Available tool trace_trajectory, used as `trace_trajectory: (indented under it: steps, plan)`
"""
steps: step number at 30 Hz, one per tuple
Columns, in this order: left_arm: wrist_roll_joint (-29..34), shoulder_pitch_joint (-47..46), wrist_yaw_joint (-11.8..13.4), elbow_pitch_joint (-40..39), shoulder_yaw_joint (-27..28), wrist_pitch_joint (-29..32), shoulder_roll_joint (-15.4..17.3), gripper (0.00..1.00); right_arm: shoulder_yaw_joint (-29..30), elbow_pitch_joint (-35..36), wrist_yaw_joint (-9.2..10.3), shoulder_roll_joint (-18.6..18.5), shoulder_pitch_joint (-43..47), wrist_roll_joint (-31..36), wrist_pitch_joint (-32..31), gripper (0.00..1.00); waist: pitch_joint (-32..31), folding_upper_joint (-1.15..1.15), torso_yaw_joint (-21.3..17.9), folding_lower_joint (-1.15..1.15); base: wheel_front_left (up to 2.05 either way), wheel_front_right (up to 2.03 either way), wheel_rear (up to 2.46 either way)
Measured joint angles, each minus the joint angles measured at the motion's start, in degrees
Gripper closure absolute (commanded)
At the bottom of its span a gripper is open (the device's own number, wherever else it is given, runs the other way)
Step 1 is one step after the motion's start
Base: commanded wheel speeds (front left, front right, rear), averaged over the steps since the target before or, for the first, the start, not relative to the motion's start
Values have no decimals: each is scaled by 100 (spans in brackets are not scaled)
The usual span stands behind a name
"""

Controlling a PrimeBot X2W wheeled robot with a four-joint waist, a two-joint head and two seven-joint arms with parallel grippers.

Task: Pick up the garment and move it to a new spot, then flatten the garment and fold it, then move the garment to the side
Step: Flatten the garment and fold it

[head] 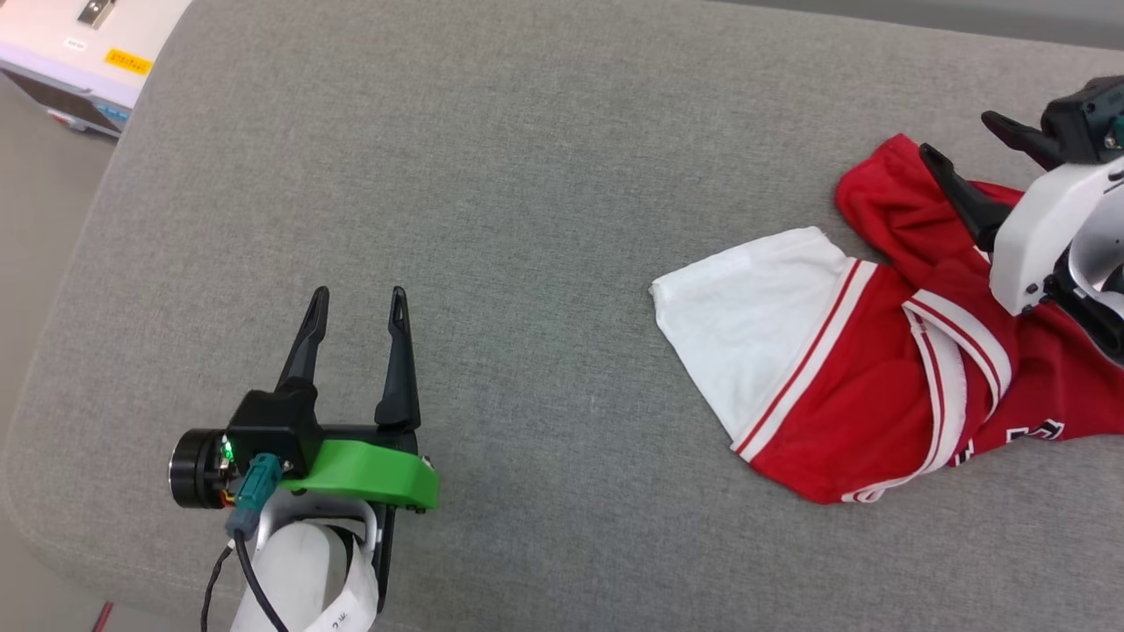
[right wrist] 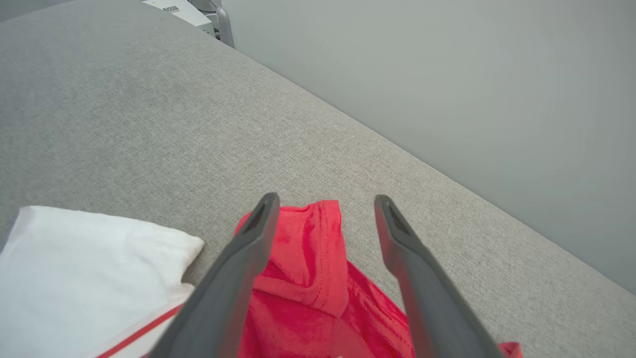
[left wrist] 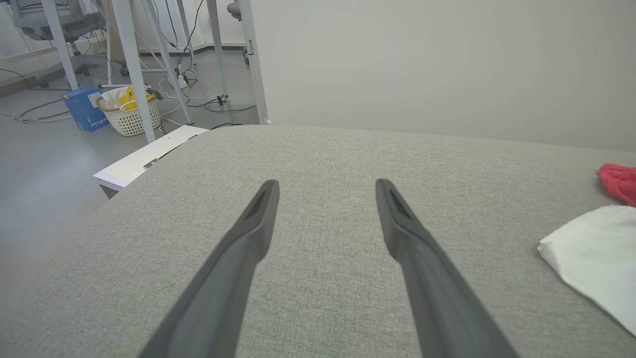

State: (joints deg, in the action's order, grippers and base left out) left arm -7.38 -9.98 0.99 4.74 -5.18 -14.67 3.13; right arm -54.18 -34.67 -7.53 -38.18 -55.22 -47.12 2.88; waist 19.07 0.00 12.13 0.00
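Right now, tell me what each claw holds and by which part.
Nothing is held. The right claw stands open over a red fold of the garment, not pinching it. The left claw is open above the grey cushion.

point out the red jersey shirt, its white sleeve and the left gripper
red jersey-style garment [head: 834, 426]: head view, red chest fabric
white short sleeve [head: 746, 333]: head view, sleeve's middle
dark-fingered left gripper [head: 359, 298]: head view, midway between fingertips
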Motion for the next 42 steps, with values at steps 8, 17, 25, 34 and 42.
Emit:
trace_trajectory:
  steps: [8,17,25,34,42]
  plan:
    - [189,22,-328,2,156,0,79,0,1296,265,0,174,1062,621,1107,0,-329,0,-326,0,0,0,0]
    - [113,-732,-783,442,-126,0,699,0,3520,1668,0,1034,2981,2065,1159,0,-575,0,-701,-1,0,0,0]
    - [-910,-2129,-832,964,-1585,534,1596,0,4333,2714,0,1827,4454,2913,1139,0,-695,0,-1006,-1,0,0,0]
    - [-2758,-3661,-832,1150,-3612,2275,2394,0,4504,3225,0,2207,4953,3279,964,0,-673,0,-1290,-1,0,0,0]
    - [-4217,-4651,-832,1463,-5142,4210,2551,0,4415,3304,0,2264,4911,3385,928,0,-425,0,-1449,-1,0,0,0]
